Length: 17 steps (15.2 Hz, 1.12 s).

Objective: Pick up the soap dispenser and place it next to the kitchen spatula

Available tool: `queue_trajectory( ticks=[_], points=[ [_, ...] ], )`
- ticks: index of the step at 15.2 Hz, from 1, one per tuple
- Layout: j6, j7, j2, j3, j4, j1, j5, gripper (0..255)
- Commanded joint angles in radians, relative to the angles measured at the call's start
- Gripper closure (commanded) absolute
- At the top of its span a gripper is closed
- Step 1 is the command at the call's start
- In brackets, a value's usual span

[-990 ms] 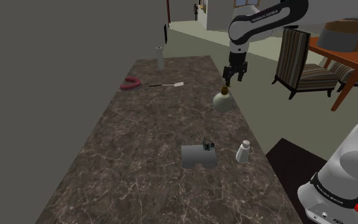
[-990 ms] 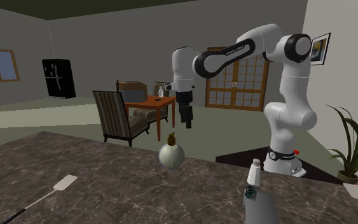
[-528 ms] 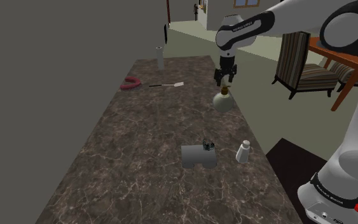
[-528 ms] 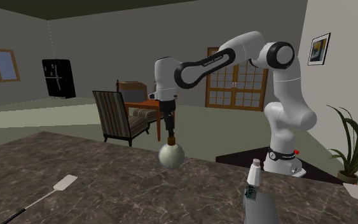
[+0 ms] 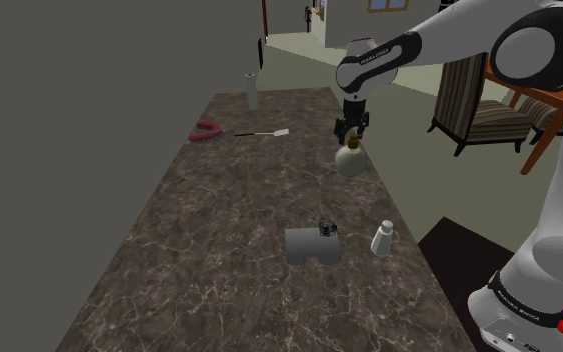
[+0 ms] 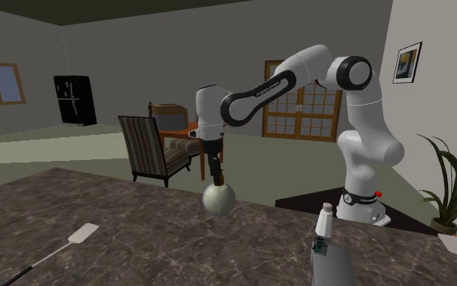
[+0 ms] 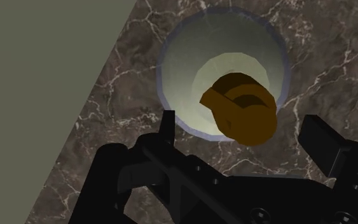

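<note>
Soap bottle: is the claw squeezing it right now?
No, the claw's two black fingers stand wide apart on either side of the soap bottle's brown top, and neither one touches it.

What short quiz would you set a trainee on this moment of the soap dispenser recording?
1. True or false: the claw is shut on the dispenser.
2. In the shoulder view, the spatula lies: A) left of the dispenser; B) right of it; C) beneath it.
3. What colour is the dispenser's pump?
Key: 1 false, its fingers stand apart on either side of the pump; 2 A; 3 brown.
</note>
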<state>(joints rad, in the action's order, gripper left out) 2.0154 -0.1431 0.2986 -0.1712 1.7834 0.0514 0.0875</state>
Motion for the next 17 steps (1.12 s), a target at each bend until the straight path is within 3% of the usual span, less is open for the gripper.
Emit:
queue_trajectory(
  ticks=[1, 7, 8, 17],
  points=[
    [0.009, 0.0, 0.001, 0.0, 0.008, 0.0, 0.001, 0],
    [0.009, 0.0, 0.001, 0.0, 0.008, 0.0, 0.001, 0],
    [0.009, 0.0, 0.001, 0.0, 0.008, 0.0, 0.001, 255],
    [0.009, 0.0, 0.001, 0.0, 0.008, 0.0, 0.001, 255]
  ],
)
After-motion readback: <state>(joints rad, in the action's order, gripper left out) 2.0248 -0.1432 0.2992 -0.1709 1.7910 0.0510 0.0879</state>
